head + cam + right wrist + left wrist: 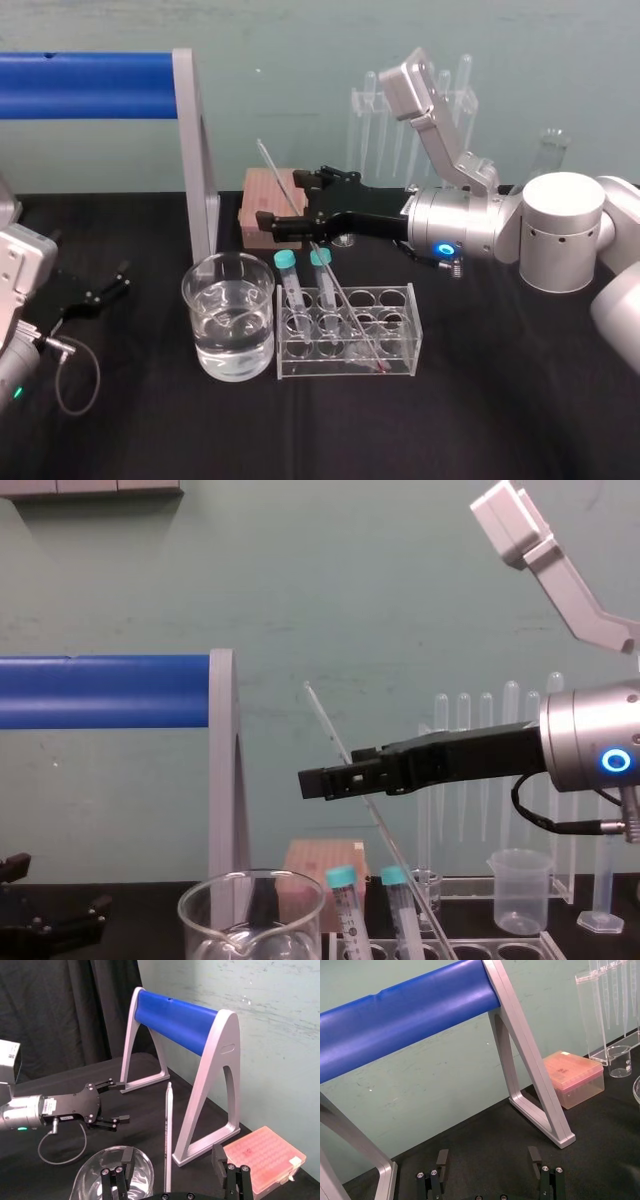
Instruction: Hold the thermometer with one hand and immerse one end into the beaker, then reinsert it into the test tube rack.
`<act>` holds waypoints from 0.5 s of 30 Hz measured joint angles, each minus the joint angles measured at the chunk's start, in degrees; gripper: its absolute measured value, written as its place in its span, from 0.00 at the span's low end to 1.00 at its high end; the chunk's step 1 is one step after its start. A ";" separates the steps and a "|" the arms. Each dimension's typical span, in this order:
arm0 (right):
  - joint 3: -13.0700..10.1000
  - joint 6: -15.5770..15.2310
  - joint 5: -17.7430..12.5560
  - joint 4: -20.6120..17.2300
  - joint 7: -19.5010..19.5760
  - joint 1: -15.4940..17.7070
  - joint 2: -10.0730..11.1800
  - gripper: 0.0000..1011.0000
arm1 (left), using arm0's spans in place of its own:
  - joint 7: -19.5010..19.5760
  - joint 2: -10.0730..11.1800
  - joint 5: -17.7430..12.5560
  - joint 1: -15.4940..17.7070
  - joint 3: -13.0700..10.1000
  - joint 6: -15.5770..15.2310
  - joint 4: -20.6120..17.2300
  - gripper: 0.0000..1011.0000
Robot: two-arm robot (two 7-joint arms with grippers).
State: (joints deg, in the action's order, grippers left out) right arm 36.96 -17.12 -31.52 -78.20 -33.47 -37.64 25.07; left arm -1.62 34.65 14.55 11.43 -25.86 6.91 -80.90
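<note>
My black slender right gripper (172, 1154) hangs above the low clear test tube rack (405, 300), its 2 fingers spread around the long thin glass thermometer (168, 1125) leaning in this rack. I judge the grasp comes next: pinch gently, then lift. My left gripper (120, 278) rests spread, far left of the rack.

Three beakers: one large glass beaker (228, 318) holding water, one small plastic beaker (519, 891), one tiny glass beaker (619, 1061). One test tube rack (400, 345) carrying two teal-capped tubes (291, 288). One thermometer (168, 1130). One pink box (575, 1079). One clear pipette stand (592, 1015); its pipettes (486, 742) overlap too much to count. One blue roller (85, 86).
</note>
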 joint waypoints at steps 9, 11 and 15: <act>0.12 -0.01 0.18 0.16 0.06 -0.13 -0.06 0.99 | 0.00 0.00 0.00 0.00 0.00 0.00 0.00 1.00; 0.10 -0.01 0.17 0.13 0.06 -0.11 -0.04 0.99 | 0.00 0.00 0.00 0.00 0.00 0.00 0.00 1.00; 0.02 0.00 0.11 0.04 0.06 -0.05 0.00 0.94 | 0.00 0.00 0.00 0.00 0.00 0.00 0.00 1.00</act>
State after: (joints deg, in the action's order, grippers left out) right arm 36.98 -17.11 -31.40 -78.16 -33.41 -37.68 25.07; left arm -1.62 34.65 14.55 11.43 -25.86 6.91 -80.90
